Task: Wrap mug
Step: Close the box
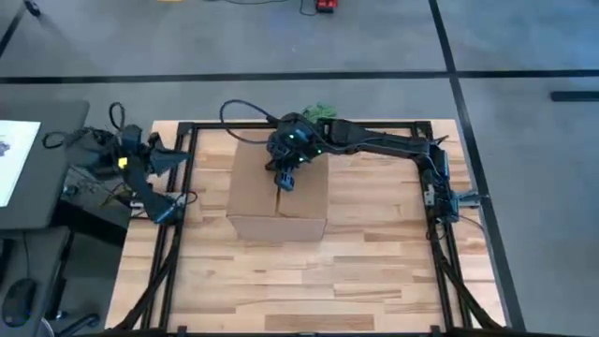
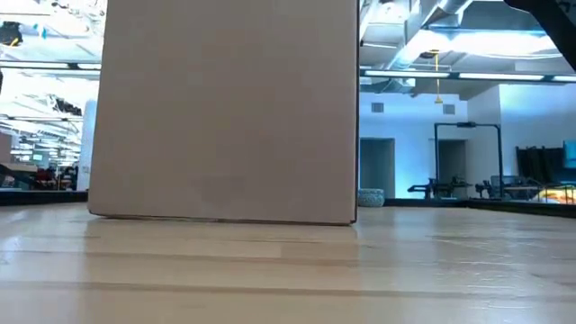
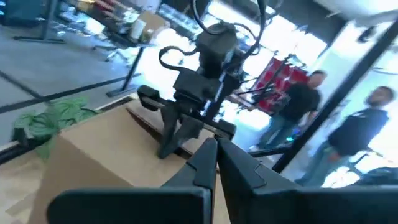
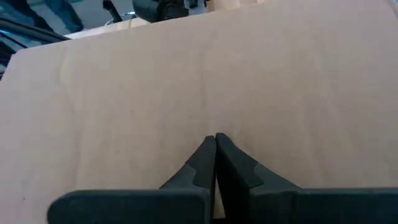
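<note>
Cardboard box, centre of the high view: plain light brown, unpatterned. Table: pale wood planks with mixed blond and tan streaks, framed in black. Both arms: black. Crumpled material just above the box: green. Surrounding floor: grey with dark lines.

A wooden table of pale planks carries a closed cardboard box left of its middle. Some crumpled green paper lies at the far edge, behind the box.

Closed brown cardboard box, upright, mid-table.
</note>
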Tool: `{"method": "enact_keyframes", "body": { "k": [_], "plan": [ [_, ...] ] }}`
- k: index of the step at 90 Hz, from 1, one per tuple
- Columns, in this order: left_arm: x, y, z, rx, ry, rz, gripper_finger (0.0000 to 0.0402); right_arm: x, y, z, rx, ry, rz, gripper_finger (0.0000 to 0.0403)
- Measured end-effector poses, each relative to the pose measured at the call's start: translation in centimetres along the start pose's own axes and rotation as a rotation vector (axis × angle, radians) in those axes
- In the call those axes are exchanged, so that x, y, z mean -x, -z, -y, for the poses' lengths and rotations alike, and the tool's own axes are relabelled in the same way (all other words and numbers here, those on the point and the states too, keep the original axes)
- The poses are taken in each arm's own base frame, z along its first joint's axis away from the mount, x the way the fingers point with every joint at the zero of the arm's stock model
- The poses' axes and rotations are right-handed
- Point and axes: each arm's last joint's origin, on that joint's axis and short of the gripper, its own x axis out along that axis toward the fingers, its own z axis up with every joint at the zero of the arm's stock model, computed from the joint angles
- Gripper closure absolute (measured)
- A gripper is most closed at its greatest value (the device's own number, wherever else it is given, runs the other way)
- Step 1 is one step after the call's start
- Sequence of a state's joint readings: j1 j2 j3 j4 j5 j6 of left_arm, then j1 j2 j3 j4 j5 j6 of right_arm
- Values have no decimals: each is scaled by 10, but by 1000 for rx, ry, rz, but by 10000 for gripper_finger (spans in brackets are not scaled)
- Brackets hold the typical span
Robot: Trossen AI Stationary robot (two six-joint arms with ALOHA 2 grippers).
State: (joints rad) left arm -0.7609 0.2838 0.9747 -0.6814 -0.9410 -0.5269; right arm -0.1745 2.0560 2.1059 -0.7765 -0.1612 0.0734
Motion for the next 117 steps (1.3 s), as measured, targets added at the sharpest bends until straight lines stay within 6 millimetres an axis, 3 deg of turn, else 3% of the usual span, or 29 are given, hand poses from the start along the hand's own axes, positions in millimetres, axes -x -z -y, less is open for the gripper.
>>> {"method": "enact_keyframes", "body": {
  "k": [27, 53, 74, 96, 117],
  "plan": [
    [12, 33, -32, -65, 218, 115, 401, 2, -3, 11, -47, -59, 19, 403],
    [7, 45, -31, -247, 231, 84, 402, 3, -8, 19, -119, -67, 71, 403],
    [2, 47, -22, -258, 289, 187, 402, 4, -10, 22, -147, -66, 93, 403],
    [-14, 81, -16, -244, 280, 242, 402, 4, -11, 23, -175, -68, 102, 403],
    [-19, 94, -14, -169, 336, 266, 402, 4, -12, 23, -183, -67, 105, 403]
  ]
}}
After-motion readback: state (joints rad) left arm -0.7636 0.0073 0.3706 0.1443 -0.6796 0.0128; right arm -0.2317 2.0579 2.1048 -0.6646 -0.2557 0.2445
